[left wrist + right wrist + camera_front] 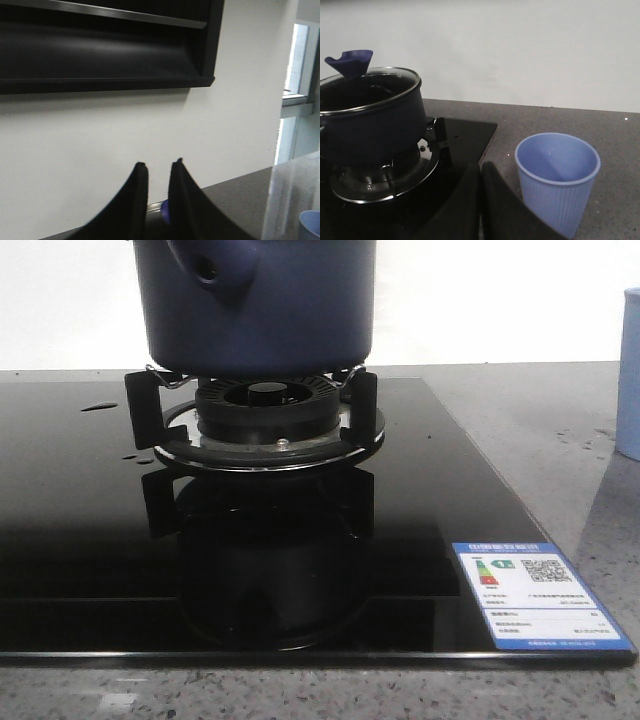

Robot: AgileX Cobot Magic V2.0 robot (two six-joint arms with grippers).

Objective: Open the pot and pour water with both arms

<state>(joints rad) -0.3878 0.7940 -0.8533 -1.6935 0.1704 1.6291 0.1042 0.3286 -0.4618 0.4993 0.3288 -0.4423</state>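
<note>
The dark navy pot stands on the gas burner, its side nub towards the front left. In the right wrist view the pot wears a glass lid with a blue knob. My right gripper is shut and empty, low over the counter between the hob and the pale blue cup. My left gripper has its fingers a narrow gap apart; a metal rim and a blue bit show low between them. Neither gripper shows in the front view.
The black glass hob carries a label sticker and water drops. The cup stands on the grey counter at the right. The cup shows in the left wrist view.
</note>
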